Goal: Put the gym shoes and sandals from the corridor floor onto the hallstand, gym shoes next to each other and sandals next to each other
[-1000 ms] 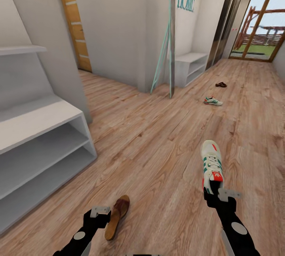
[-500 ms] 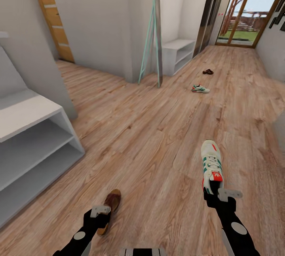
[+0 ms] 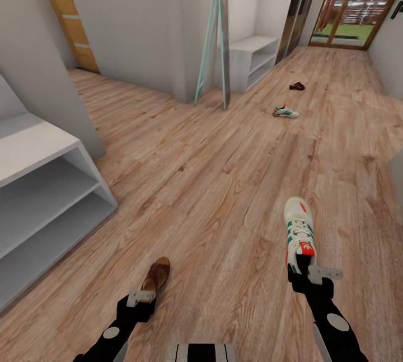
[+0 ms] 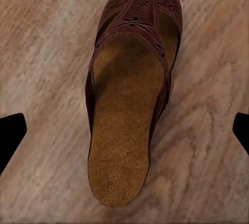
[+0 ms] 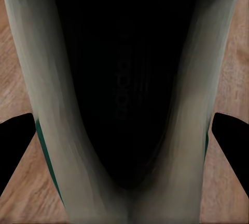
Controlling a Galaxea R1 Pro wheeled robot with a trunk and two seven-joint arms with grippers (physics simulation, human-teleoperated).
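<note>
Gym shoe, white lace-up with green stripes and red-orange patches (image 3: pixel 299 232), is carried at its heel by the right gripper (image 3: pixel 305 278), closed on it; the left gripper (image 3: pixel 140 306), fingers (image 4: pixel 10 135) spread wide, hangs over a brown leather sandal (image 4: pixel 129 94) on the wood-plank corridor floor (image 3: pixel 224 182). A heel-only hold may let the sneaker swing or slip. The second sneaker (image 3: pixel 285 111) and sandal (image 3: pixel 297 86) lie far down the corridor. The pale-grey hallstand (image 3: pixel 39 194) stands left, its corner close; open floor ahead.
</note>
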